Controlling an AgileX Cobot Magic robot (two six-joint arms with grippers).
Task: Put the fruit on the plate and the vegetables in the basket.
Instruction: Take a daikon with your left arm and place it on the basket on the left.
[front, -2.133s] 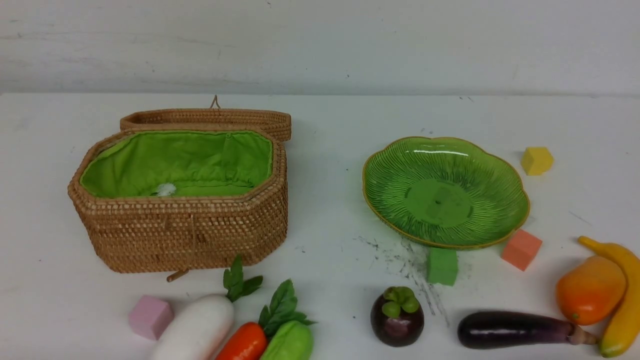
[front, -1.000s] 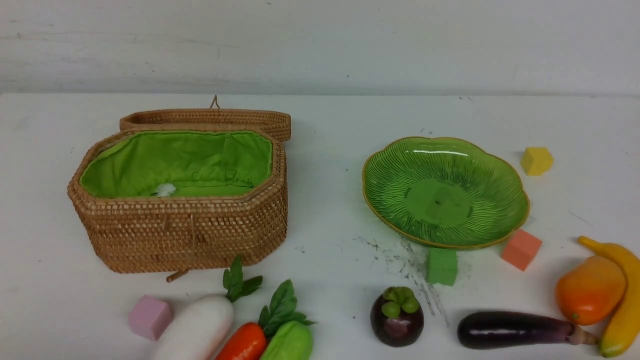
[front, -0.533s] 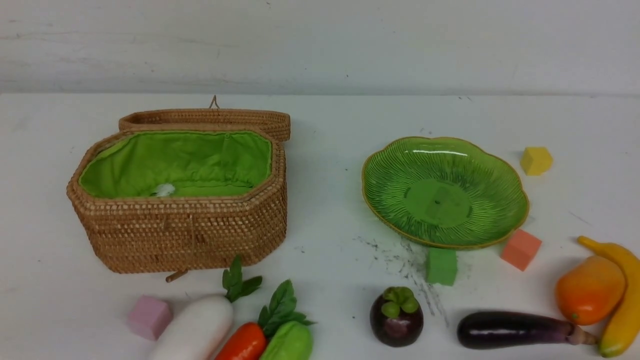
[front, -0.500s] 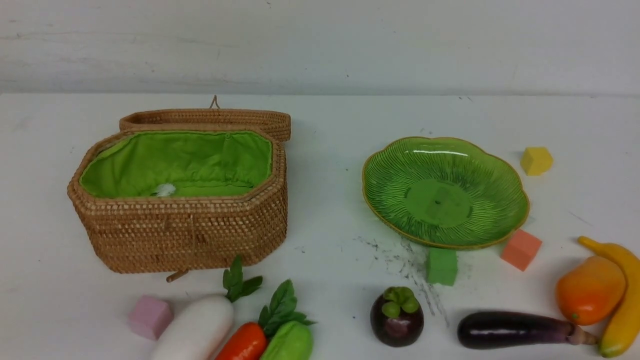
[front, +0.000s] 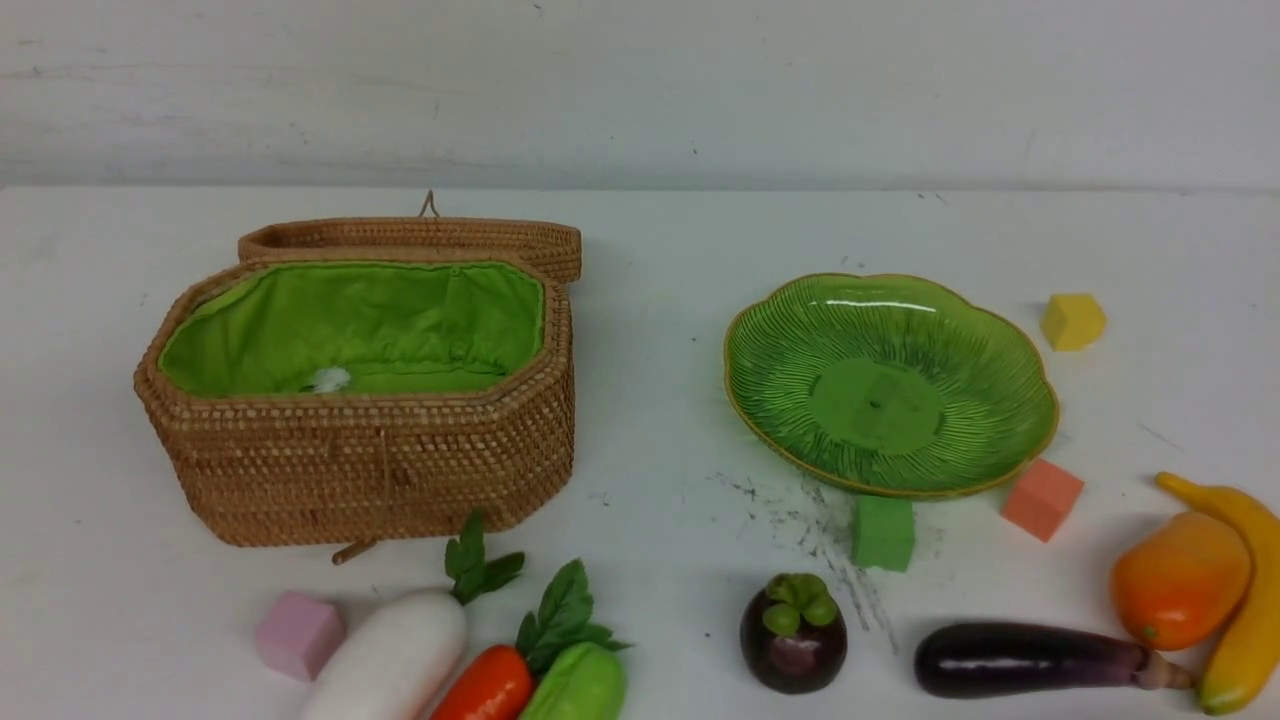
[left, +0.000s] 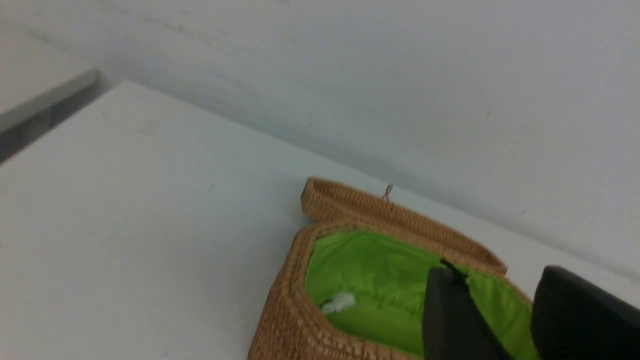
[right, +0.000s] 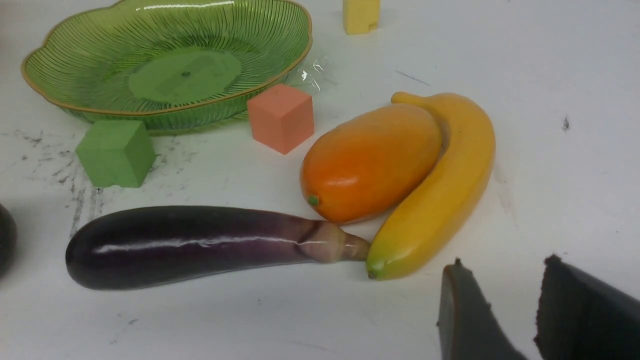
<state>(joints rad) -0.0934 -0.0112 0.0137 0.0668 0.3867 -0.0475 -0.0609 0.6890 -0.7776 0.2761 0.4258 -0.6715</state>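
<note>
The wicker basket (front: 370, 470) stands open at the left, its green lining bare; the green plate (front: 890, 385) sits empty at the right. Along the near edge lie the white radish (front: 395, 655), carrot (front: 490, 688), light-green leafy vegetable (front: 580, 685), mangosteen (front: 793, 632), eggplant (front: 1030, 660), mango (front: 1180, 580) and banana (front: 1245, 600). Neither gripper shows in the front view. My left gripper (left: 500, 285) is open and empty, short of the basket (left: 300, 320) and higher up. My right gripper (right: 505, 275) is open and empty, over bare table near the banana (right: 440, 185), mango (right: 370, 160) and eggplant (right: 190, 245).
Small foam cubes lie about: pink (front: 298, 633) by the radish, green (front: 884, 532) and orange (front: 1042, 498) at the plate's near rim, yellow (front: 1073, 321) behind the plate. The basket's lid (front: 410, 237) hangs open behind it. Dark scuff marks (front: 800, 520) lie before the plate.
</note>
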